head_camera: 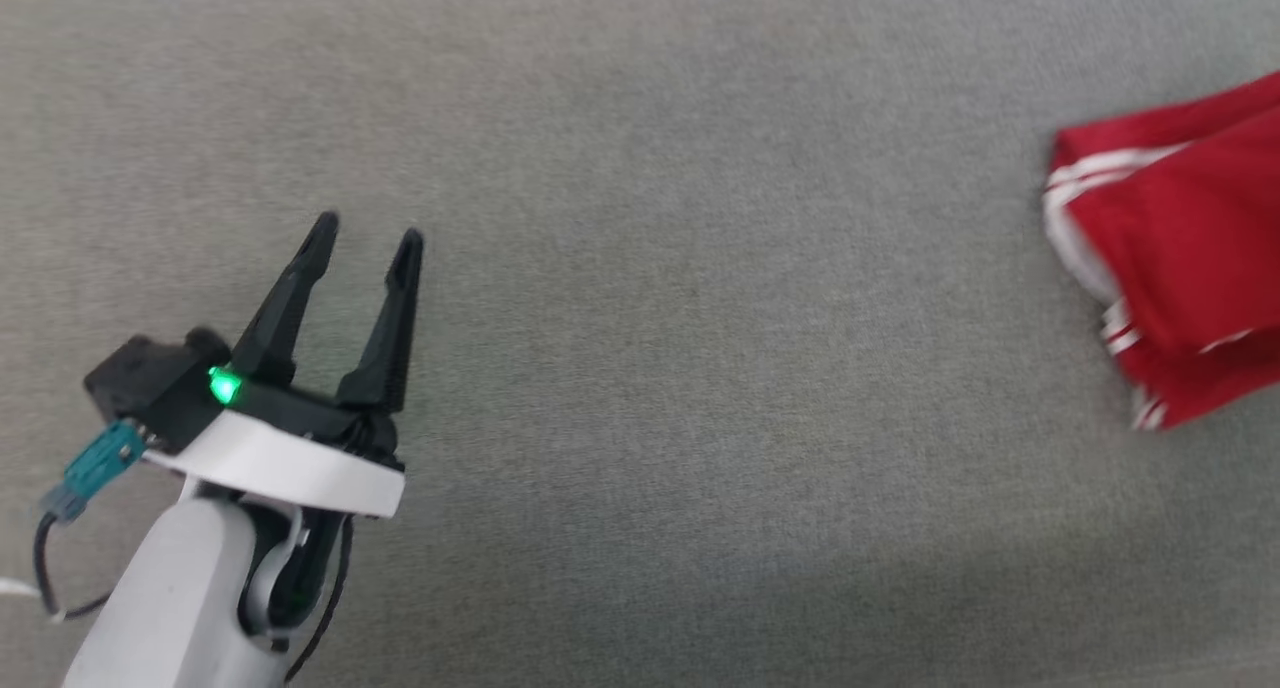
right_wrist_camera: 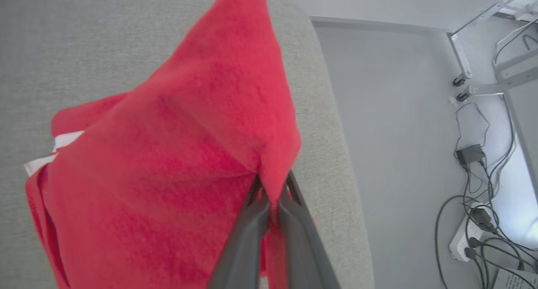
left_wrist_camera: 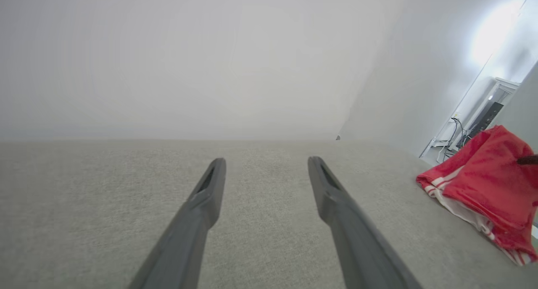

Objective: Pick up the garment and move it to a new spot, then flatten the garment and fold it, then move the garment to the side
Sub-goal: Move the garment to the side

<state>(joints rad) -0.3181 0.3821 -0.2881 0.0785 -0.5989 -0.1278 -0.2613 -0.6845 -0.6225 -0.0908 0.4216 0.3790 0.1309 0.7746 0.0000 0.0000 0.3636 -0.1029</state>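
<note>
Grey fabric surface [head_camera: 640, 268]; red garment [right_wrist_camera: 168, 154], white-striped trim, bunched — clenched in right tool [right_wrist_camera: 273, 184]; left tool [head_camera: 368, 230] spread.

The garment [head_camera: 1180, 258] sits at the tabletop's [head_camera: 700, 318] right end, by its edge — the left gripper [head_camera: 368, 228] well apart at the lower left, cables [right_wrist_camera: 479, 215] on the floor [right_wrist_camera: 399, 112] beyond.

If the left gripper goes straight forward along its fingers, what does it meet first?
Nothing close: the left gripper points over the grey surface toward the pale wall beyond its far edge. The garment lies well off to its right, out of that line. Depth is unclear.
</note>
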